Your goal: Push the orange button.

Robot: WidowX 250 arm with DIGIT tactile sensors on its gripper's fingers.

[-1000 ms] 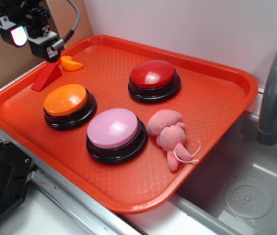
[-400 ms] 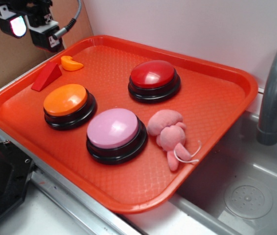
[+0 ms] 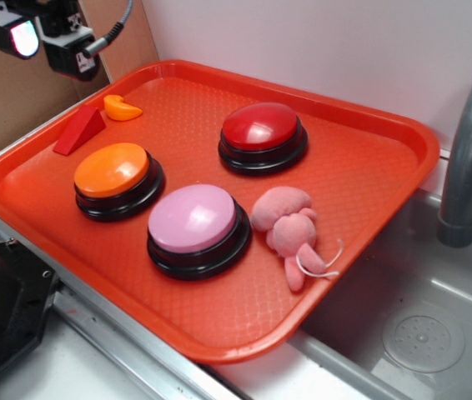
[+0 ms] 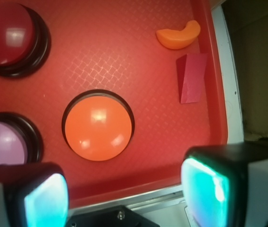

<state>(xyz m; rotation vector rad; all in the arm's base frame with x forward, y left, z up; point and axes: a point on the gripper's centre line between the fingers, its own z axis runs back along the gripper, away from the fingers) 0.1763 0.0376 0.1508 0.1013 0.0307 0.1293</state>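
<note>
Where it sits, orange button (image 4: 98,128), glossy dome

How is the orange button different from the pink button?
The orange button has an orange top, while the pink button has a pale pink one. The orange button looks a little smaller than the pink button. The orange button sits nearer the left edge of the tray, close to the red wedge; the pink button sits beside the plush toy. Both are shiny round domes on black bases.
</note>
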